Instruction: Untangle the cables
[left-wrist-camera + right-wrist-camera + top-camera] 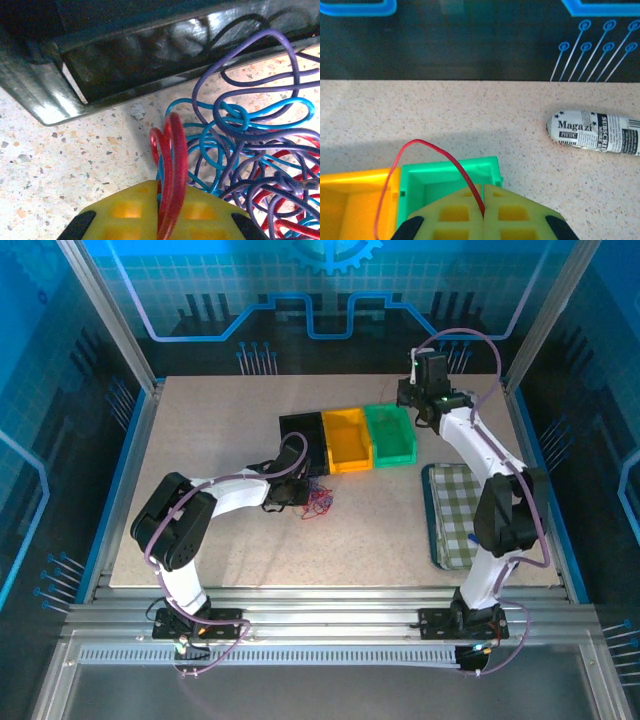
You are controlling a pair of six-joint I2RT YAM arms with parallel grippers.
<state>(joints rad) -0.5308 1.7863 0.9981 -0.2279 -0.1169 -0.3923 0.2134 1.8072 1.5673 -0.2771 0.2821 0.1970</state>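
Cables [318,502] lie in a small tangle of red, blue and purple strands on the speckled desk [200,440], just off the near side of the black bin [303,440], toward the arm bases. From the left wrist we see the strands looped over one another beside that bin's glossy wall, close to it; we cannot tell whether they touch it. One red loop [170,145] stands up out of the heap and runs down between the yellow pads [125,212] of the left end effector [298,496]. That end effector is clenched on the loop and sits low over the desk at the near left edge of the tangle, in front of the black bin.

To the right of the black bin in the overhead view a yellow bin [348,438] stands against it, and a green bin [390,432] stands against the yellow one. The right end effector [412,398] hangs above the green bin, two bins away from the black one. It is clenched on a single red strand [435,150], which arcs up from its pads and drops over the yellow bin's edge.

Further from the black bin than the green one, a checked mat [458,515] lies on the desk, and a rolled magazine [595,132] rests beyond the green bin.
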